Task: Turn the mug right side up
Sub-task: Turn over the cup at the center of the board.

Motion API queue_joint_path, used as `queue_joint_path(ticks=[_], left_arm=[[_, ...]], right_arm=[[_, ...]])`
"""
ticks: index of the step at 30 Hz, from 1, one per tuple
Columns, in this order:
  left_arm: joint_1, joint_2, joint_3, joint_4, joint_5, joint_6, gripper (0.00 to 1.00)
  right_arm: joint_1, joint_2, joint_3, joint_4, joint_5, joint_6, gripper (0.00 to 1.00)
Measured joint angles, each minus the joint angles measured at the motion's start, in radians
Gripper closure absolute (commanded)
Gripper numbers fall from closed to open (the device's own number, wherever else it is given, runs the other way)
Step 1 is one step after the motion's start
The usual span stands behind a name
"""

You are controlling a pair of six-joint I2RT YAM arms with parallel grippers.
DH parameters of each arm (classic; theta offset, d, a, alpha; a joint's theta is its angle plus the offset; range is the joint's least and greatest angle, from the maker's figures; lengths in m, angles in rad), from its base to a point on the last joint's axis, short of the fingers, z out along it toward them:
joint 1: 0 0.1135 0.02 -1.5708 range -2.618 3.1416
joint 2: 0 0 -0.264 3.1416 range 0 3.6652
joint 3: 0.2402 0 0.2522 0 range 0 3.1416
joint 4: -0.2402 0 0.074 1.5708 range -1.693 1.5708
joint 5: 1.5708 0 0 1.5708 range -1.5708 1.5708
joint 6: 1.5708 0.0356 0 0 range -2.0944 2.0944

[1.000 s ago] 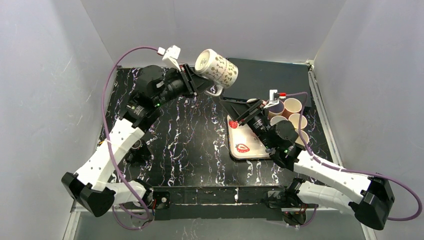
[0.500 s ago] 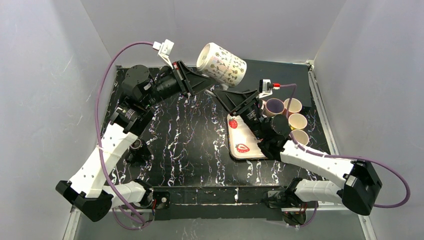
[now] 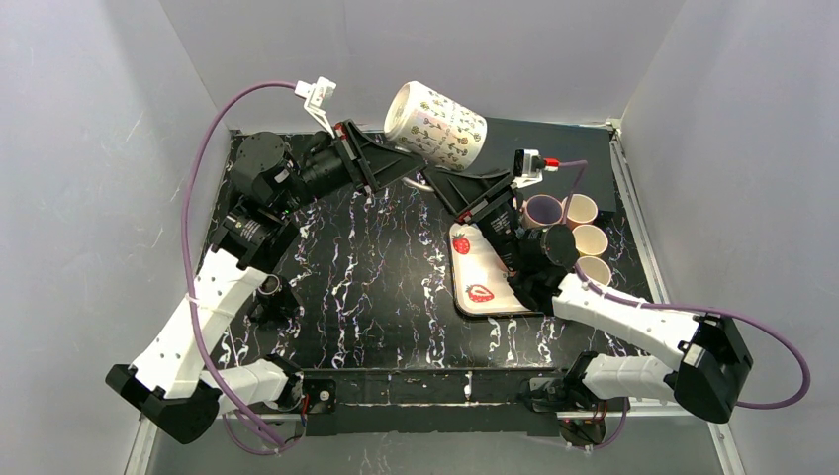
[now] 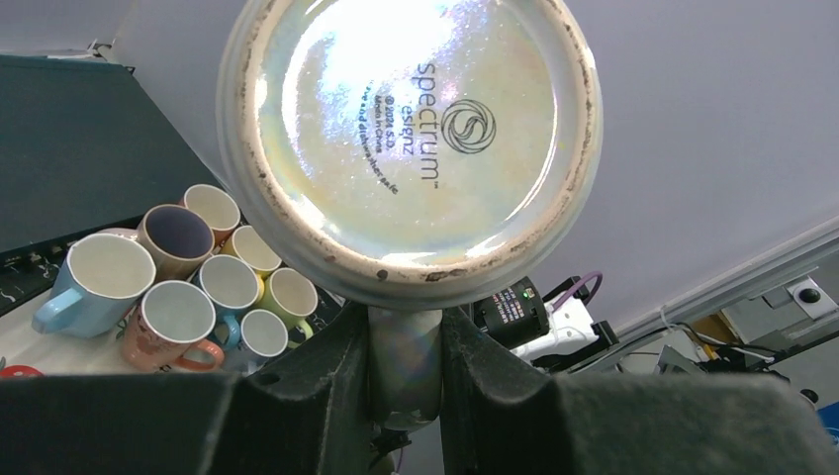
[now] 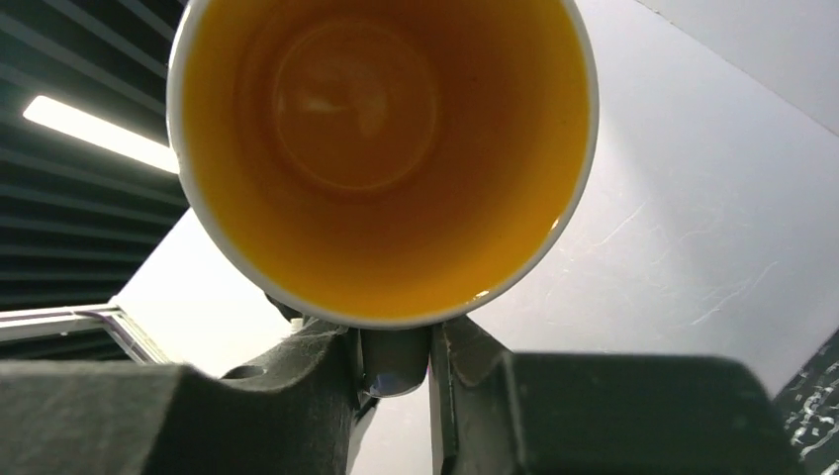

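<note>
The mug [image 3: 437, 126], white with small dark motifs, hangs on its side in the air above the table's far edge. Its base [image 4: 411, 129] faces the left wrist camera, and its orange inside [image 5: 386, 148] faces the right wrist camera. My left gripper [image 3: 418, 176] comes in from the left and is shut on the mug's handle [image 4: 406, 361], which sits between its dark fingers. From the right, my right gripper [image 3: 447, 183] has its jaws closed on the same handle [image 5: 394, 358] below the rim.
A white tray [image 3: 485, 282] with strawberry prints lies on the black marbled table right of centre. Several small cups [image 3: 574, 228] stand on it, also seen as a cluster of cups [image 4: 188, 277]. White walls enclose the table.
My right gripper rose toward the mug from the tray and closed from wide open onto the handle. My left arm carried the mug slightly up and right.
</note>
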Motion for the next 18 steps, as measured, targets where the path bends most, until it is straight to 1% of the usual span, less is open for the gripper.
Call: queue_joint_path(ticks=[2, 3, 4, 6, 7, 12, 13, 15, 18], left_arm=[[0.000, -0.002, 0.000, 0.006, -0.003, -0.001, 1.00], [0.001, -0.003, 0.000, 0.008, -0.002, 0.001, 0.97], [0.001, -0.003, 0.000, 0.011, 0.000, 0.005, 0.90], [0.001, -0.006, 0.000, 0.013, 0.001, 0.011, 0.82], [0.001, -0.008, -0.003, 0.015, 0.001, 0.017, 0.75], [0.001, -0.033, -0.033, 0.040, -0.006, 0.040, 0.39], [0.001, -0.039, -0.038, 0.048, -0.008, 0.041, 0.35], [0.001, -0.055, -0.047, 0.057, -0.018, 0.048, 0.30], [0.000, -0.077, -0.061, 0.061, -0.038, 0.059, 0.27]], right_arm=[[0.000, 0.002, 0.007, 0.003, -0.003, -0.005, 0.92], [0.000, 0.003, 0.010, 0.004, -0.005, -0.006, 0.99], [0.000, 0.003, 0.010, 0.006, -0.007, -0.008, 0.99], [0.001, 0.003, 0.010, 0.009, -0.008, -0.023, 0.99], [0.001, 0.002, 0.010, 0.010, -0.008, -0.032, 0.99], [0.006, -0.017, 0.010, -0.018, -0.006, -0.104, 0.99], [0.005, -0.022, 0.010, -0.027, -0.005, -0.129, 0.99], [0.005, -0.033, 0.010, -0.047, -0.006, -0.186, 0.99], [0.006, -0.053, 0.010, -0.069, -0.014, -0.271, 0.99]])
